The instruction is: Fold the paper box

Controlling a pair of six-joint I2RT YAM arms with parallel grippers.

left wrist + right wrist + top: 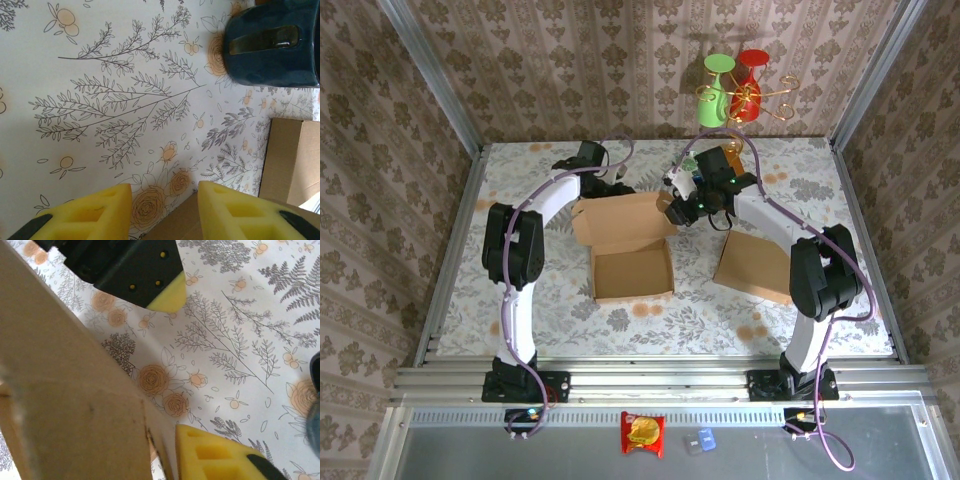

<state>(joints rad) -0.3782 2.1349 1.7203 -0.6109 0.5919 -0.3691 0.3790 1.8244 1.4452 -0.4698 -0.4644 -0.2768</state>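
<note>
The brown paper box (pixel 631 272) lies open at the table's middle, its lid flap (pixel 620 220) spread toward the back. My left gripper (pixel 611 186) hovers at the flap's far edge. In the left wrist view its jaws (pixel 165 202) are open, with the cloth and a strip of cardboard (pixel 182 225) in the gap. My right gripper (pixel 678 207) is at the flap's right corner. In the right wrist view the flap (pixel 65 395) presses against the one visible yellow finger (pixel 220 455). The other finger is hidden behind the cardboard, and the right gripper (pixel 167 442) is closing on the flap.
A second flat cardboard piece (pixel 756 266) lies to the right, under the right arm. Green and red glasses on a gold stand (pixel 735 92) hang at the back wall. Metal rails (pixel 650 385) edge the table.
</note>
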